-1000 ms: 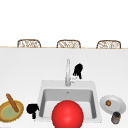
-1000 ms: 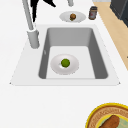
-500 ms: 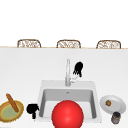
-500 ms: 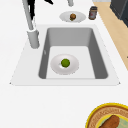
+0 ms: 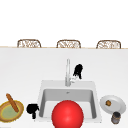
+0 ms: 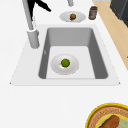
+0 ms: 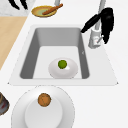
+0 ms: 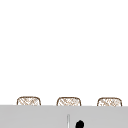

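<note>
Right robot hand (image 5: 78, 71) hangs just right of the upright faucet (image 5: 67, 72), fingers loose and pointing down over its small side lever (image 7: 100, 39).

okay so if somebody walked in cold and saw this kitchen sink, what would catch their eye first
A big red ball at the front edge of the sink would catch the eye first. Next comes the black right hand beside the faucet, by its lever. In the basin, a small green fruit sits on a white plate.

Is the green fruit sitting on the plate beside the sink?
No, the green fruit lies on a white dish inside the sink basin.
</note>
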Robot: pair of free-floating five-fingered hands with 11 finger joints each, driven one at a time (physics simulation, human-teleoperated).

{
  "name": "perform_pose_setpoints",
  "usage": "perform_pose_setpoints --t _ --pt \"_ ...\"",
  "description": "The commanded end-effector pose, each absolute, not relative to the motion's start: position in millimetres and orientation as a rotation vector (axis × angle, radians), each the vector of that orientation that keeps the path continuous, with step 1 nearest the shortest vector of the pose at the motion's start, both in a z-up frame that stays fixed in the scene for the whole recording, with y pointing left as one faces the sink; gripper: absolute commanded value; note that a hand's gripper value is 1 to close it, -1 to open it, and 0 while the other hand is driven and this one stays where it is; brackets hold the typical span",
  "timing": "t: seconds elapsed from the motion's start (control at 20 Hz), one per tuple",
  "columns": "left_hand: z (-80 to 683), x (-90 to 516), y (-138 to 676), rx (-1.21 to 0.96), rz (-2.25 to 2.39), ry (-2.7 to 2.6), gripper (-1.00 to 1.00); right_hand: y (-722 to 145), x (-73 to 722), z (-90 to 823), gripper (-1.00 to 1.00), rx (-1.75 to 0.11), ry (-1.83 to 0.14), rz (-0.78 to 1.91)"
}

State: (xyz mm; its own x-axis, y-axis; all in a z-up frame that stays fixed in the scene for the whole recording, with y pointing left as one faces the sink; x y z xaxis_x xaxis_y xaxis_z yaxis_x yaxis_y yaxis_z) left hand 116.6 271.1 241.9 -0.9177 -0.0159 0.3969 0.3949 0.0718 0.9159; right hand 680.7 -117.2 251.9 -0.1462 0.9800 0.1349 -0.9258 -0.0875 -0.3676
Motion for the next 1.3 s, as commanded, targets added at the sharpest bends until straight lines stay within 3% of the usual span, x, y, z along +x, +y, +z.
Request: perform_pose_setpoints --t 0.0,0.25,0.3,0.65,1.25 --pt "242 117 271 -0.38 -1.916 -2.052 0.0 -117 682 229 -1.0 -0.184 -0.397 1.744" --pt "242 117 271 -0.38 -1.916 -2.052 0.0 -118 684 208 -1.0 -0.176 -0.41 1.747" --pt "242 117 271 -0.38 -1.916 -2.052 0.0 -117 687 205 1.0 -0.181 -0.402 1.744" --pt "242 117 271 -0.38 -1.916 -2.052 0.0 -114 700 213 1.0 -0.277 -0.577 1.724" --pt "242 117 271 -0.38 -1.916 -2.052 0.0 -82 696 233 1.0 -0.395 -0.527 1.706"
